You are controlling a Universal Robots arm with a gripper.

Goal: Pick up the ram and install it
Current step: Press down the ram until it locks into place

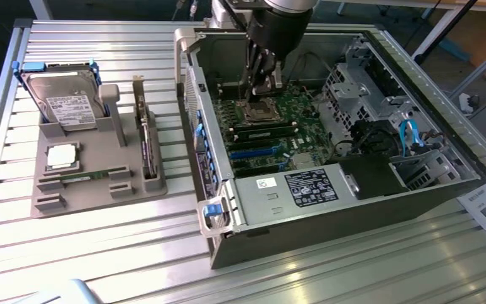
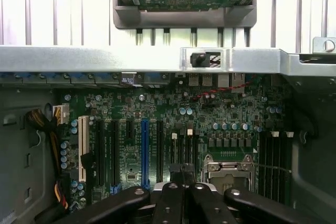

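Standing by the tabletop (image 1: 99, 253), I am looking at the exterior view first: the ram (image 1: 84, 177) is lying flat in a groove of the grey holder (image 1: 99, 196), a thin green strip just below the silver CPU chip (image 1: 62, 156) and in front of the hard drive (image 1: 68, 101), well apart from the arm. The pincer (image 1: 260, 88) is hanging inside the open computer case (image 1: 328, 209), tips pointing down at the motherboard (image 1: 293, 120) just above the CPU socket (image 1: 258, 113). A memory stick (image 1: 264, 130) is already sitting in the slots beside that socket. In the wrist view, the pincer (image 2: 182, 174) is showing its dark fingers (image 2: 169, 200) drawn together, and I am seeing no green board between them, so I am judging them pressed together on nothing. Beyond the tips the CPU socket (image 2: 228, 169) and the memory slots (image 2: 274, 158) are lying close by, and over the case wall (image 2: 105, 59) the holder (image 2: 184, 22) is standing outside. So the pick-up step is the one in hand, not yet done. To my eye the grasp is calling for fingers spread over the holder and lined up along the stick's long edges — a thin board in a tight groove is leaving little room for error.
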